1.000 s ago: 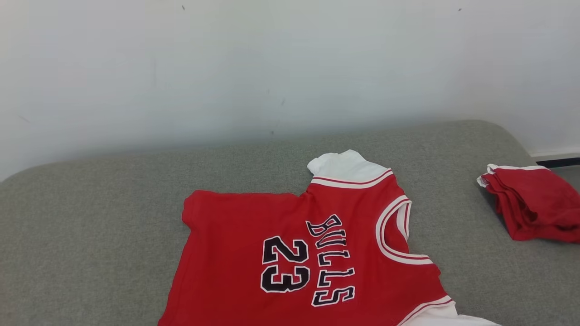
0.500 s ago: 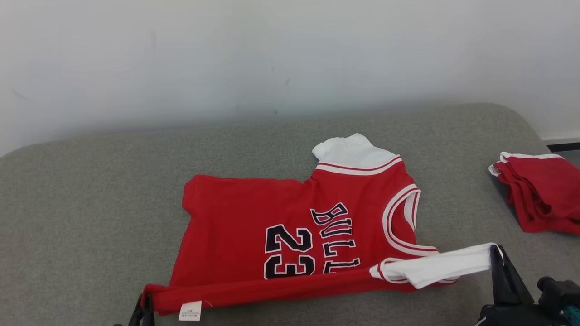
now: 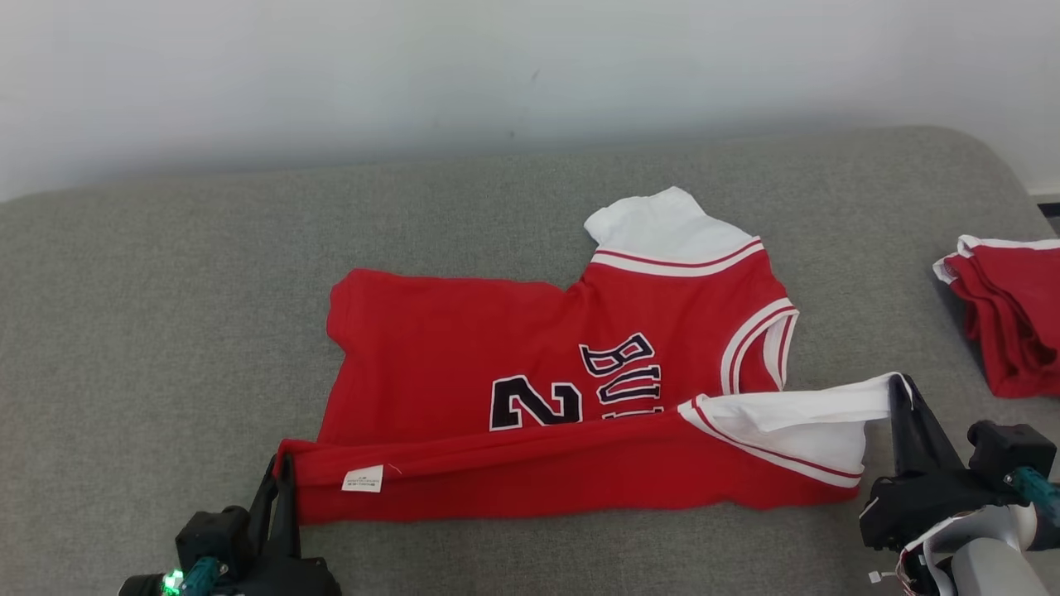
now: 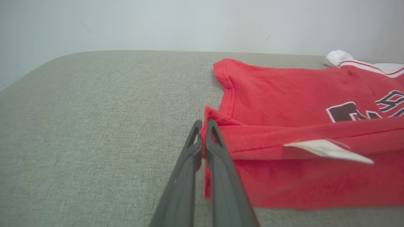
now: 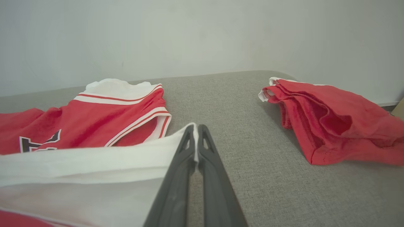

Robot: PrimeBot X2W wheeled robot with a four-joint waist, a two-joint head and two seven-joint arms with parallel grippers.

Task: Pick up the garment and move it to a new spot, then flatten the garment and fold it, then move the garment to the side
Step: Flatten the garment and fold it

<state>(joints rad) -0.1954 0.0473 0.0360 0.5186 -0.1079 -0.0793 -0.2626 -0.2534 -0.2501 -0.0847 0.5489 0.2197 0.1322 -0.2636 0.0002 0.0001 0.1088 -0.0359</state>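
Left gripper [image 3: 282,468] pinched closed, right gripper [image 3: 900,387] pinched closed, both low, well apart

The near edge of the garment [image 3: 464,348], already lifted a second ago, now rides pinched in the left hand [image 3: 281,468] and right hand [image 3: 898,385], carried further over its number [image 3: 534,401].

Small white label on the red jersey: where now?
Head view, lower left: small white label on the lifted edge of the red jersey, beside the left gripper.
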